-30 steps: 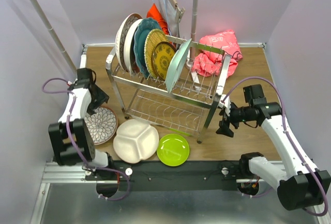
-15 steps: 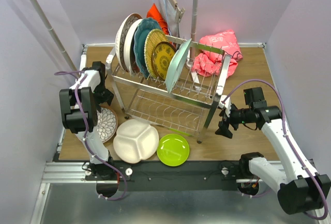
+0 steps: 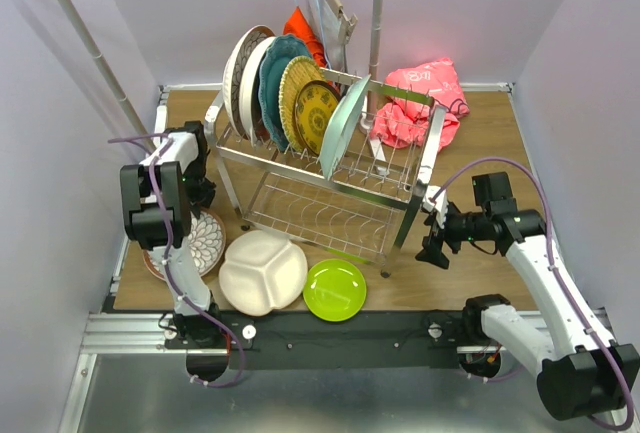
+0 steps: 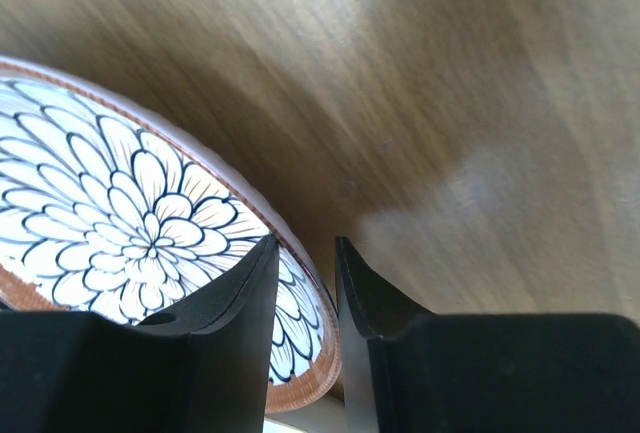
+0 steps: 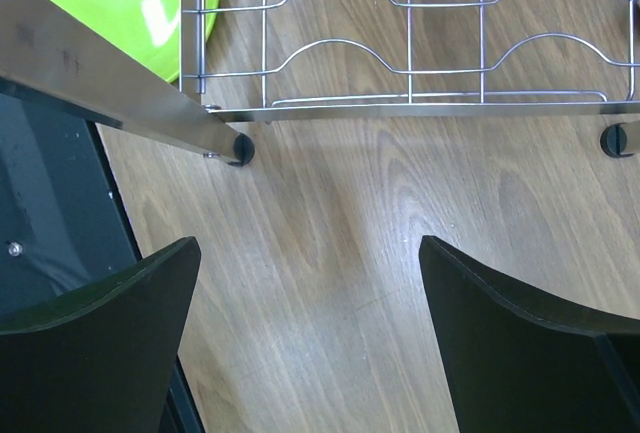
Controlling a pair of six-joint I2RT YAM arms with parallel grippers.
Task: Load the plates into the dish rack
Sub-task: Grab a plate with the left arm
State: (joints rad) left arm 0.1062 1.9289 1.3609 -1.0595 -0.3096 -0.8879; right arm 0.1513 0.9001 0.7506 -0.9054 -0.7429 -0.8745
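Left claw (image 4: 307, 243) grasps the floral plate (image 4: 120, 213) by its rim, at the left edge of the desk (image 3: 480, 123) beside the rack (image 3: 428, 158). Right claw (image 5: 310, 253) is released, above the desk by a rack leg. Other plates (image 3: 280, 78) stand in the rack's upper tier.

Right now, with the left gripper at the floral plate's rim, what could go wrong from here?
1. The left gripper straddles only the thin rim of the floral plate; lifted so, the plate may pivot or slip.
2. The upper tier of the dish rack is crowded; sliding another in could knock the leaning pale aqua plate.
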